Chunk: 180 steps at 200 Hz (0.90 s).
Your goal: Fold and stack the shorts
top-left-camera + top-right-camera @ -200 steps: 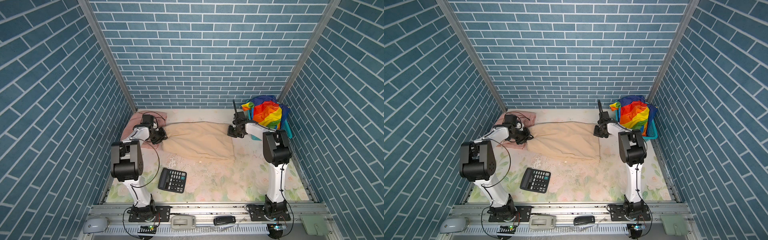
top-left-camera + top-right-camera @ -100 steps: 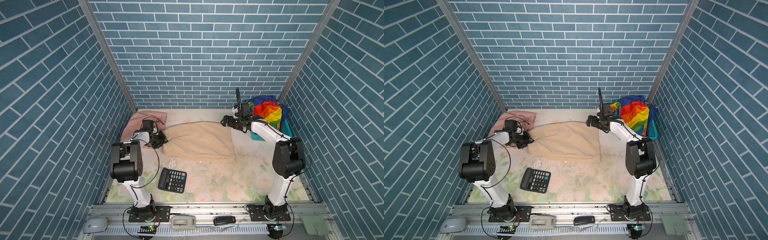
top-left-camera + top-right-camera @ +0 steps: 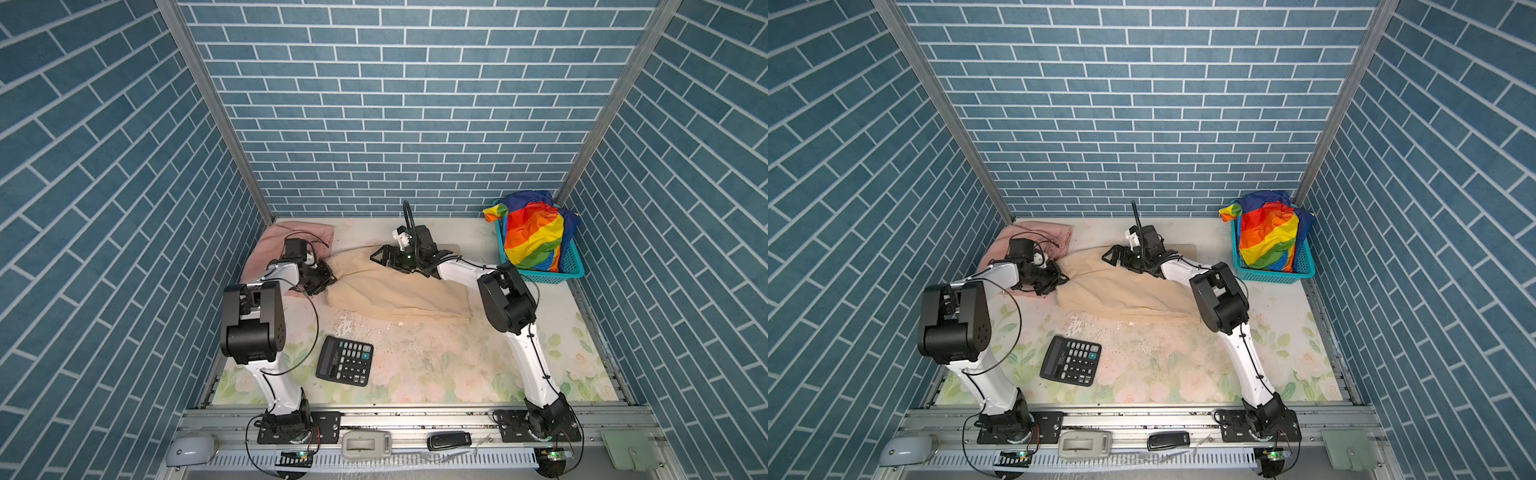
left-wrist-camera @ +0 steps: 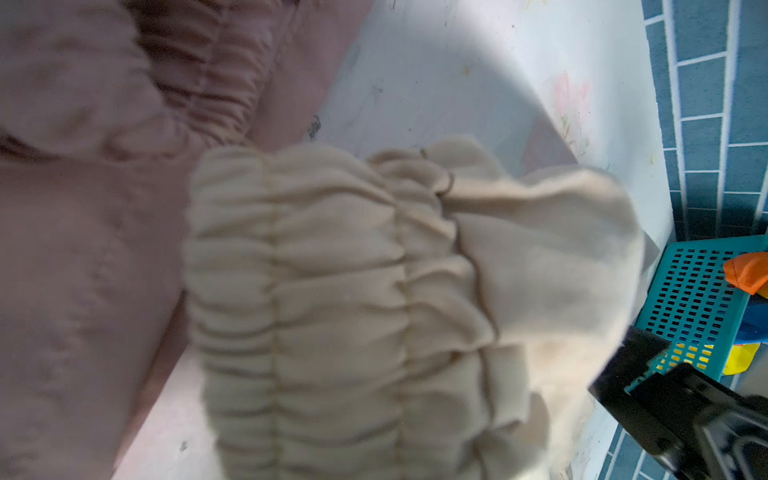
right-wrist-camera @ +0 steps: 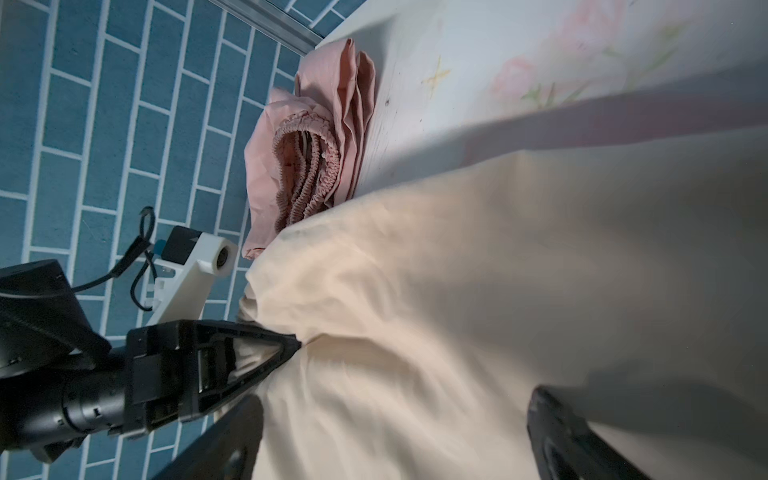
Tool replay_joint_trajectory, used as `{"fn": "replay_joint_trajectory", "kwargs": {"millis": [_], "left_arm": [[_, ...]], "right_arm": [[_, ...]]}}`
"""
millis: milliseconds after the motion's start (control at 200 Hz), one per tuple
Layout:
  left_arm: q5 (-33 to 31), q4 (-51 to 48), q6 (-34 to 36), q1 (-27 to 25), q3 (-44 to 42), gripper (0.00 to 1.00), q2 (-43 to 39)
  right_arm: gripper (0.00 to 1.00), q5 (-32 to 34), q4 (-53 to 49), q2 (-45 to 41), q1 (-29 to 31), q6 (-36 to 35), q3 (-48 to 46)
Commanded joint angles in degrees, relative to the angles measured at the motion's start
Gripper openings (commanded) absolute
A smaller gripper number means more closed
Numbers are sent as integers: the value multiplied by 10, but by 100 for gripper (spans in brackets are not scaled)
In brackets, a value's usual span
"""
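In both top views the beige shorts lie spread across the back middle of the flowered surface. The pink shorts sit in the far left corner, and the rainbow shorts are heaped in a teal basket at the far right. A calculator lies nearer the front, well apart from the cloth. The left gripper is at the left end of the beige shorts, its hold too small to judge from here. The right gripper is over their back edge with its jaws spread. The left wrist view adds a blurred close-up of the gathered elastic waistband of the beige shorts, with the pink shorts beside it and the basket beyond. The right wrist view settles the grip. There the left gripper is pressed together on a pinch of beige cloth. The right gripper stands wide apart over the beige shorts, holding nothing. The pink shorts, folded with their waistband showing, meet the beige edge.
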Motion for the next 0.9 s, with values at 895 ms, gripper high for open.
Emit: {"fn": "replay_joint_trajectory", "kwargs": {"millis": [895], "left_arm": [[16, -1, 10, -9, 11, 0, 12]], "right_arm": [[99, -23, 41, 16, -84, 44, 166]]}}
